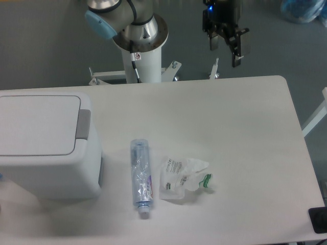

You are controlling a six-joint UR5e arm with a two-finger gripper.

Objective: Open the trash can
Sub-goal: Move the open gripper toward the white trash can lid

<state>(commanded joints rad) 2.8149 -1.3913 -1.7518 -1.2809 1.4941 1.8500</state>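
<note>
White trash can (43,145) sits counter-left, lid down. My hand (228,48) hangs wide, empty, well apart at the far edge. Approach step; next I must reach the grey push tab (84,124).

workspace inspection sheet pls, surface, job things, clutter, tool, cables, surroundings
surface: white table, no spills seen
job's things: white trash can at left edge, lid down, grey tab on its right side
clutter: crushed plastic bottle lying mid-table, cap toward the near edge; crumpled clear wrapper just right of it
grippers: tool raised beyond the far edge, open, holding nothing, far from the trash can
cables: black cable down the arm's pedestal
surroundings: grey floor; bluish bag top right
</note>
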